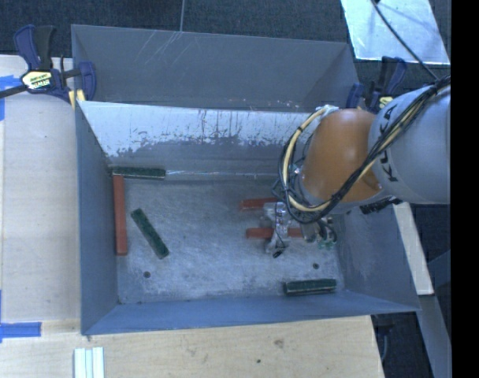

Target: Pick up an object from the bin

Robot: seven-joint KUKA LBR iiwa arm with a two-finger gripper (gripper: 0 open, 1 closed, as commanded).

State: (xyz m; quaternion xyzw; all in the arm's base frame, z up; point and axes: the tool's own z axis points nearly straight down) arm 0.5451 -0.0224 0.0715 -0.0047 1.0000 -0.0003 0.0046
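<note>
My gripper [279,241] hangs low over the right middle of the bin floor, under the arm's orange cover. A small red-brown piece [261,232] lies right against its left side; whether it is gripped I cannot tell. A second red-brown piece [258,205] lies just behind it, partly hidden by the arm. A dark green bar [310,287] rests along the front wall, a little in front of the gripper.
At the left lie a long red-brown bar [120,215] along the left wall, a slanted green bar [149,233] beside it, and a dark green bar [137,173] along the back wall. Bare grey floor spans the middle. The arm covers the bin's right side.
</note>
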